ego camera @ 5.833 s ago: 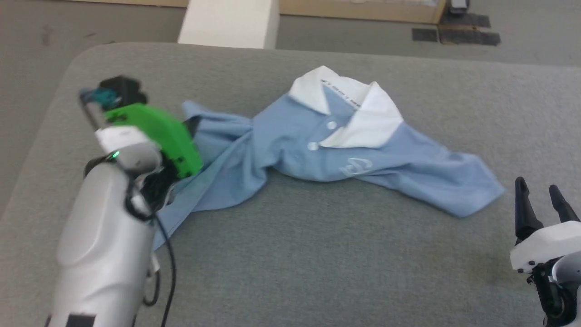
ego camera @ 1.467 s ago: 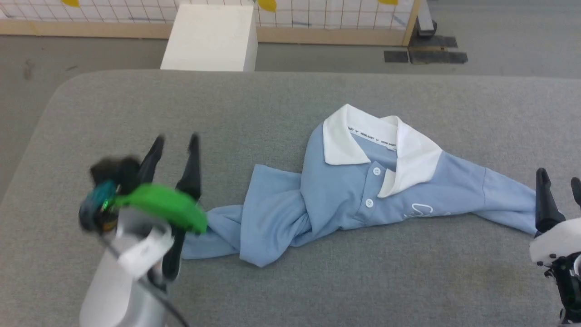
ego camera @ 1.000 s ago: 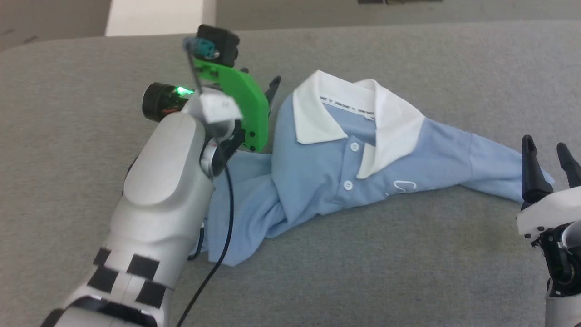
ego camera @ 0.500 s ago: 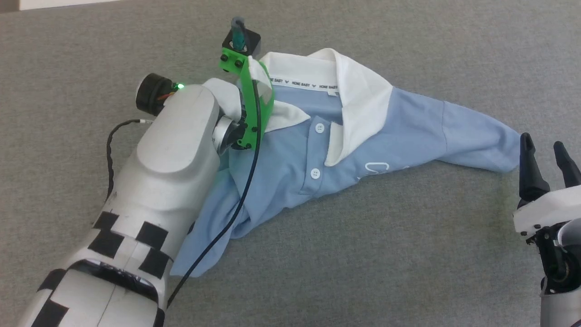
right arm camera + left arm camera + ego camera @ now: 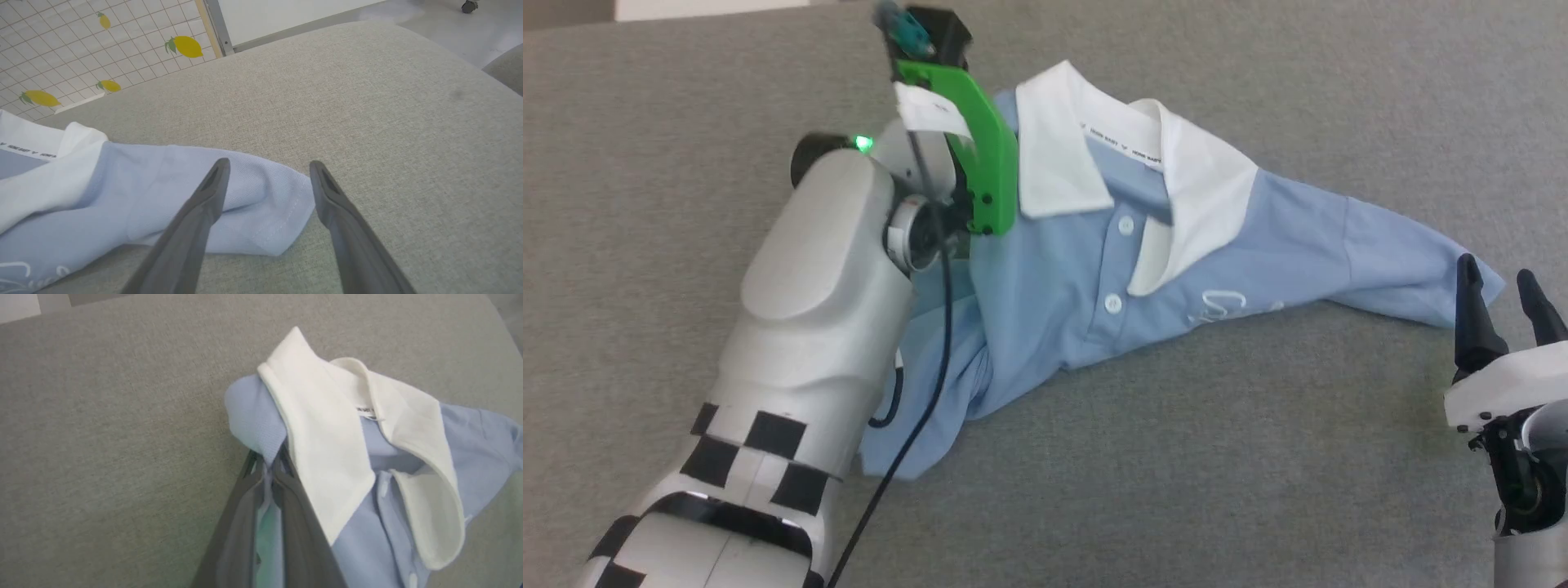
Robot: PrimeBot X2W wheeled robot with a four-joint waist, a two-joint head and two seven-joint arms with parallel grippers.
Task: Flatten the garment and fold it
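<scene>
The garment (image 5: 1217,245), a light blue polo with a white collar, lies crumpled on the grey padded table (image 5: 1176,474). In the left wrist view my left gripper (image 5: 267,461) is shut on a fold of the garment (image 5: 249,412) at the shoulder, right beside the collar (image 5: 327,437). In the head view the green wrist mount (image 5: 984,155) hides those fingers. My right gripper (image 5: 1503,298) stands open at the lower right, just off the sleeve end. The right wrist view shows that gripper (image 5: 269,167) open over the sleeve hem (image 5: 261,204), holding nothing.
The table's rounded far edge (image 5: 367,28) drops to a pale floor. A tiled wall with lemon prints (image 5: 81,49) stands beyond it. A white block (image 5: 703,8) shows at the head view's top left. A black cable (image 5: 931,392) hangs along my left forearm.
My left gripper, open beside the collar half a second ago, has shut on the shoulder fabric. The head view has shifted. The right gripper stays open in place.
</scene>
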